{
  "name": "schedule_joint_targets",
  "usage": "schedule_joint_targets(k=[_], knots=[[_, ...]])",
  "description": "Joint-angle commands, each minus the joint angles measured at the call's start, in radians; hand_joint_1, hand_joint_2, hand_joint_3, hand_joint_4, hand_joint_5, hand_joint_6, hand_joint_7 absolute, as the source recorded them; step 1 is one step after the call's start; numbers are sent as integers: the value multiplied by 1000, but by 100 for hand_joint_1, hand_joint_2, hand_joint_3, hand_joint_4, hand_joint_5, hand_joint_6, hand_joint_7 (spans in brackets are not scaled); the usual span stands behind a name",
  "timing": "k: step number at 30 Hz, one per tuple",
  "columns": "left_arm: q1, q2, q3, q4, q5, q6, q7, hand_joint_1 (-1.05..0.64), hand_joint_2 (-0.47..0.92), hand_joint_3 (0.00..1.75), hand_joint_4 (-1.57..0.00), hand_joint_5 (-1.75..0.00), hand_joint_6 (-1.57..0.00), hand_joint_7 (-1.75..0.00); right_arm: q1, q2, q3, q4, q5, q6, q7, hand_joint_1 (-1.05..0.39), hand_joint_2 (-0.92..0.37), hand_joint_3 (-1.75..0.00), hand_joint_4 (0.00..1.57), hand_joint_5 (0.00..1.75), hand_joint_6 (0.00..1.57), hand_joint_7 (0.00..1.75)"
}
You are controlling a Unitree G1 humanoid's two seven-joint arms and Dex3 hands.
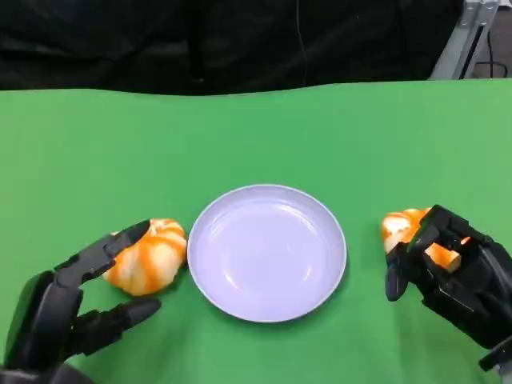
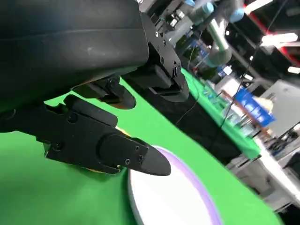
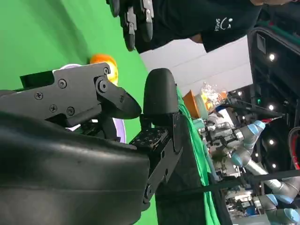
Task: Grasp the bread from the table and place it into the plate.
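Head view: a pale lilac plate (image 1: 267, 252) is seen at the lower centre of the frame, resting on a green table (image 1: 256, 136), and nothing is seen lying in it. Two pieces of bread are seen, one on each side of the plate. An orange and white striped bun (image 1: 152, 258) sits at the lower left, just beside the plate's left rim. The left hand (image 1: 76, 308) is seen in the lower left corner with its fingers spread wide above this bun: one finger is seen over the bun's upper left edge, and another is stretched out in the air above the table, so the bun is seen between them but is not closed upon. A second orange bread piece (image 1: 404, 228) is found at the lower right, well apart from the plate's right rim. The right hand (image 1: 452, 268) is placed over the right side of that piece, with its fingers curled; whether the piece is gripped or touched at all cannot be told from the pictures. In the left wrist view, a black finger (image 2: 108, 147) is shown in the middle of the frame, with the plate's rim (image 2: 187, 176) at the lower right and a sliver of orange under the finger. In the right wrist view, the striped bun is seen at the upper left of the frame, and a person in a dark shirt (image 3: 206, 21) is shown at the top.
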Motion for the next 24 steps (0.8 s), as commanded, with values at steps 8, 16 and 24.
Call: schedule_joint_targets(k=[8,16,24], knots=[[-97,95,-112,19,71,191,35,-63,91,0,-47,0,-50,0,9,-3,2,1,-5,-21,-9,-2,-92,-76,71,175,65,142],[-137,147,-190,12,81,318,-6,-66,91,0,-38,0,-45,0,4,-2,4,13,-1,-37,-4,-3,-91,-76,70,175,63,143],[-150,185,-244,-9,55,428,-105,-59,89,0,-34,-1,-40,0,4,-2,6,6,-2,-36,-12,-3,-90,-78,70,175,62,147]])
